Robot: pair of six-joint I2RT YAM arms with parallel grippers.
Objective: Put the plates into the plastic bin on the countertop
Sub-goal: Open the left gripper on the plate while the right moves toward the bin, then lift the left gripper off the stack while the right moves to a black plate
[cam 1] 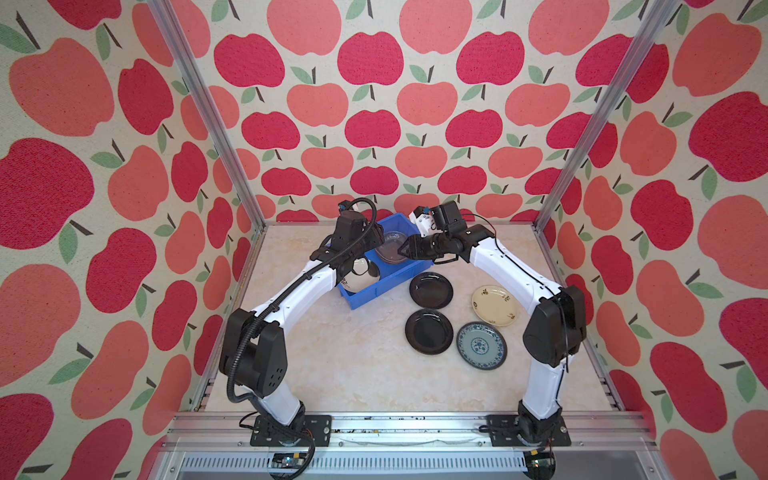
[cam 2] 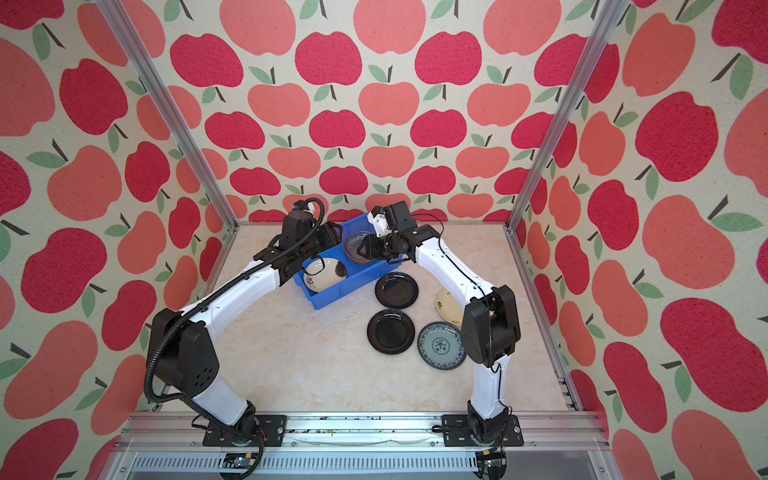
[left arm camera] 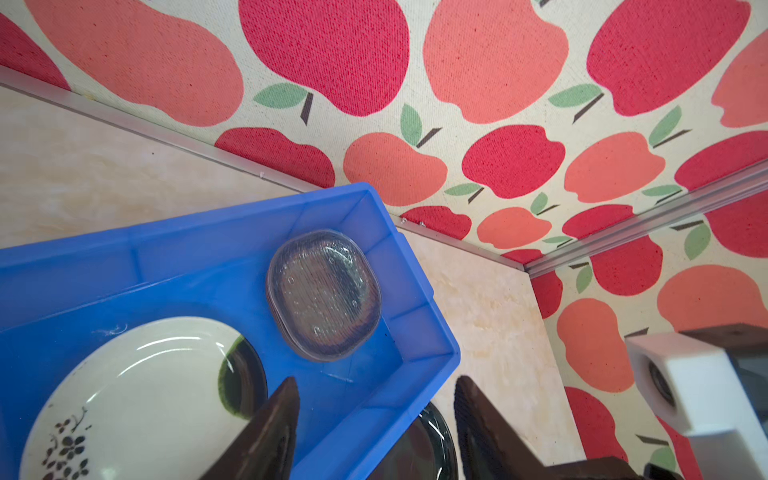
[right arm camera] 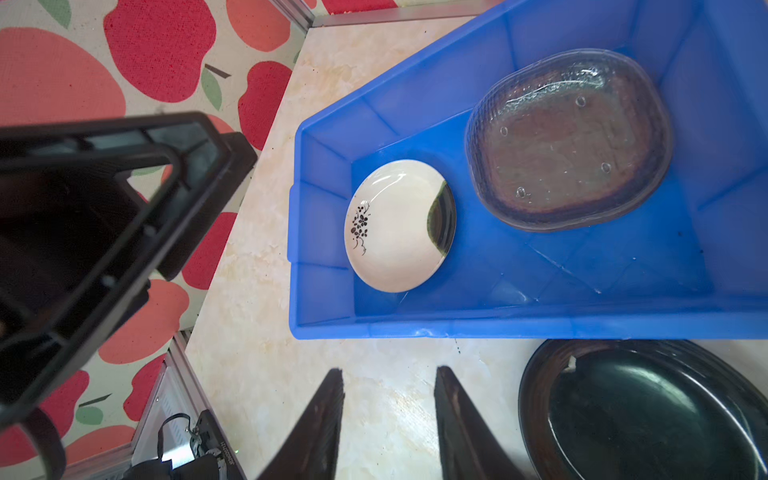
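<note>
Top views, bin (cam 1: 370, 296): I see it toward the back of the counter (cam 1: 332, 374), long axis diagonal, near-left to far-right.
Top views, in bin: white plate (cam 2: 326, 278) lies flat at the near-left end, glass stack (cam 1: 392, 249) at the far-right end; I cannot count the stack.
Top views, outside: far black plate (cam 1: 431, 290) sits just beside the bin's right long wall, near black plate (cam 1: 429, 331) in front of it, cream plate (cam 1: 495, 304) and blue plate (cam 1: 482, 345) further right; all lie flat on the counter.
Left wrist, left gripper (left arm camera: 374, 432): fingers spread, nothing between them; I see the bin's long wall under the gap.
Left wrist, glass stack: rounded square, flat, tucked toward the bin's end wall.
Right wrist, right gripper (right arm camera: 388, 424): fingers parted, empty, above bare counter just outside the bin; the far black plate sits beside it.
Right wrist, white plate: its dark blotch points toward the glass stack, its flower sprig toward the bin's short end wall.
</note>
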